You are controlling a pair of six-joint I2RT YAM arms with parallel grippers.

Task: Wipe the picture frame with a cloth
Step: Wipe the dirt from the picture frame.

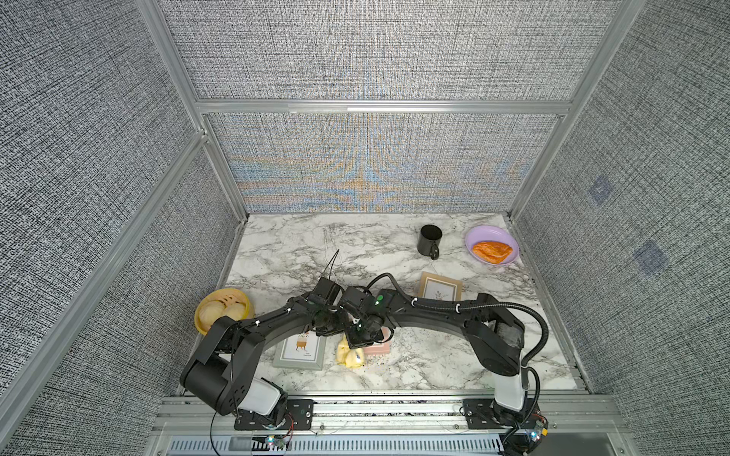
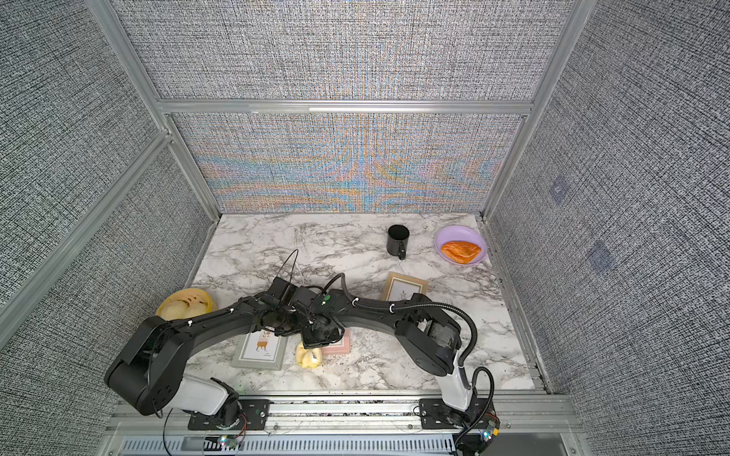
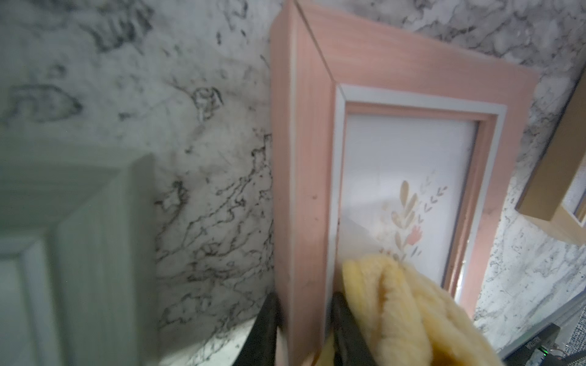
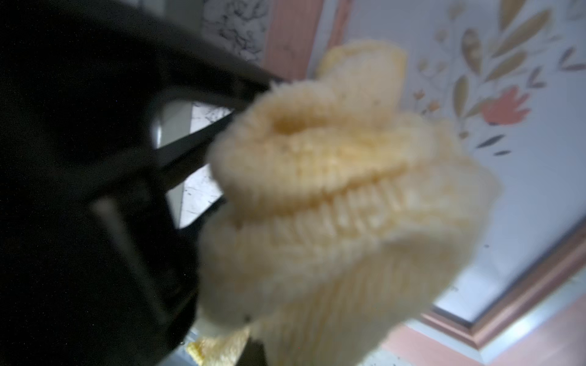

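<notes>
Near the middle of the front edge of the tabletop (image 1: 300,252), the left gripper (image 3: 304,304) pinches a side rail of the pink picture frame (image 3: 396,79). The right gripper (image 1: 356,344), jaws seemingly closed, holds the bunched cloth (image 4: 333,196) on its glass, beside the left jaws.

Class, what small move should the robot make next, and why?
The right claw grips the bunched pale-yellow fabric cloth over the glass of the pink rectangular picture frame, whose edge the left claw pinches; so probably sweep the cloth across that glass.
</notes>
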